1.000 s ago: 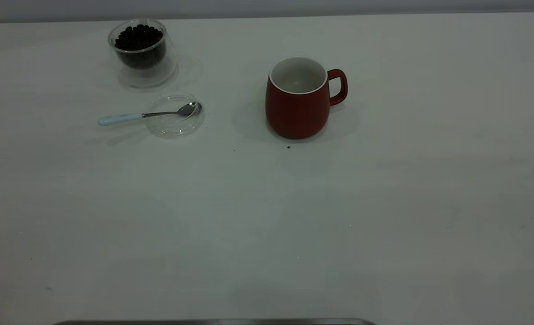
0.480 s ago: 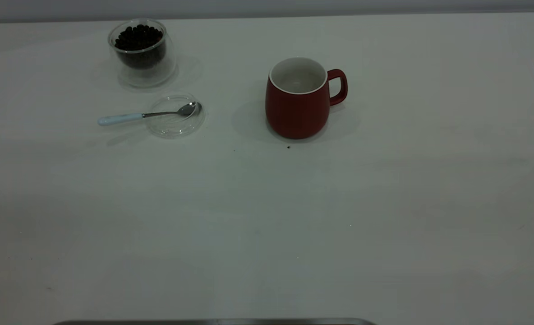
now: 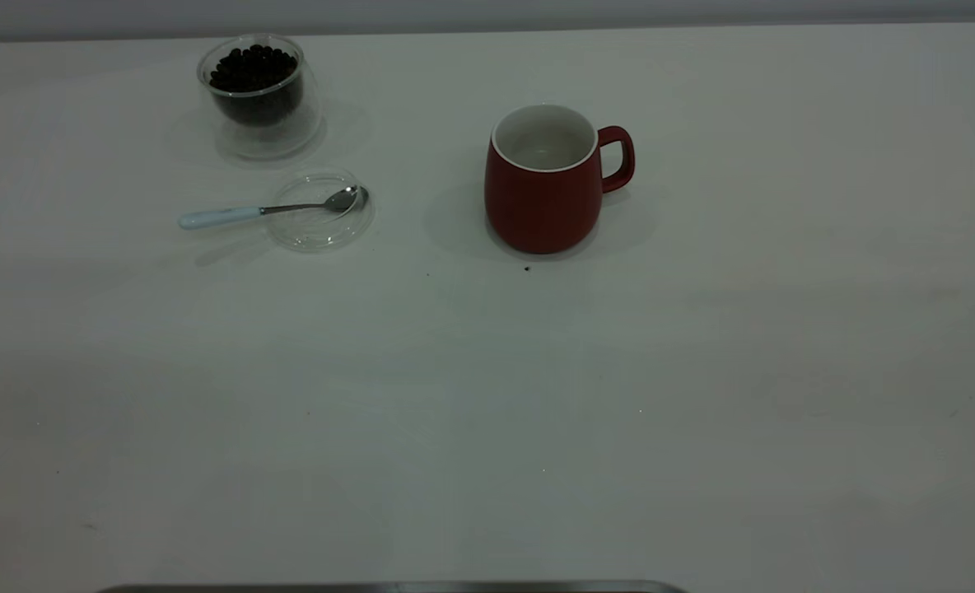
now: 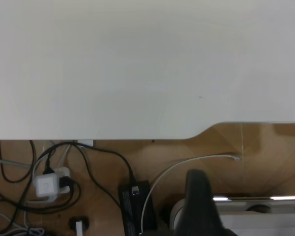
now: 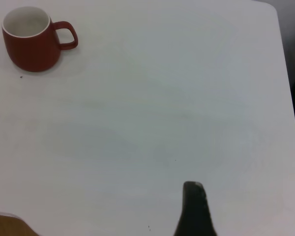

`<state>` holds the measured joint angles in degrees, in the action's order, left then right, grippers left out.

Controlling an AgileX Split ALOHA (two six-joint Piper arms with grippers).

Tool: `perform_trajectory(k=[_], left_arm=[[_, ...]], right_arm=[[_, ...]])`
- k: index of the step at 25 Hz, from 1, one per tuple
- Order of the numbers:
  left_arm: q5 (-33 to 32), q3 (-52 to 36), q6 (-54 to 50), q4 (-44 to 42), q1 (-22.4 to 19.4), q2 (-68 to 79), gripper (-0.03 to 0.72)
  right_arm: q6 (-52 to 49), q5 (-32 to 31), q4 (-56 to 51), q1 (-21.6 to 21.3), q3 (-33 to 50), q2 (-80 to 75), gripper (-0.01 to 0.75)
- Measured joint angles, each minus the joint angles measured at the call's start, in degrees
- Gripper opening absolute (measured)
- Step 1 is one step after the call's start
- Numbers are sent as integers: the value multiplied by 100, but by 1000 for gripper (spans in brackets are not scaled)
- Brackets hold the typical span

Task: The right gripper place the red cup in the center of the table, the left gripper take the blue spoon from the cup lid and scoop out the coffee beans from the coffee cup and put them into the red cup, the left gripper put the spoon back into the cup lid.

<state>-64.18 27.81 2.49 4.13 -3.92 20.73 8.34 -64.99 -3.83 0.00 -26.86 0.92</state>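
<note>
Change: nothing on the desk (image 3: pixel 487 395) is shifting; cup, lid, spoon and mug are sitting where they sat a second ago.
Coffee cup (image 3: pixel 260 95): a rounded, handleless, clear double-walled glass is standing at the far left of the desk, heaped with dark, glossy coffee beans (image 3: pixel 254 67).
Cup lid (image 3: pixel 319 212): a flat, round, transparent disc with a raised rim is lying just in front of the glass.
Blue spoon (image 3: pixel 272 209): its shiny metal bowl is resting in the lid, while the pale, smooth handle is sticking out leftward over the rim.
Red cup (image 3: pixel 547 183): a matte dark red, rounded ceramic mug with a white inside is standing upright near the desk's middle, well apart from the lid, its loop handle pointing right.
Left tool (image 4: pixel 202 206): it is hanging past the desk edge, above cables and a power strip (image 4: pixel 50 185); only one dark finger is showing, so I cannot tell its state.
Right tool (image 5: pixel 194 210): it is hovering over bare desk, far from the mug; its state cannot be told either.
</note>
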Motion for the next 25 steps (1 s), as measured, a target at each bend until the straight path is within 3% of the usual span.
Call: perform_trajectory(k=[7, 16, 25], left_arm=[[4, 0, -6, -16, 25, -124, 595], [-43, 0, -1, -183, 403, -1659, 595], [-90, 0, -64, -190, 456, -2182, 595]], right_arm=[[0, 0, 0, 0, 0, 0, 590], [0, 0, 0, 0, 0, 0, 590], [0, 0, 0, 0, 0, 0, 590]])
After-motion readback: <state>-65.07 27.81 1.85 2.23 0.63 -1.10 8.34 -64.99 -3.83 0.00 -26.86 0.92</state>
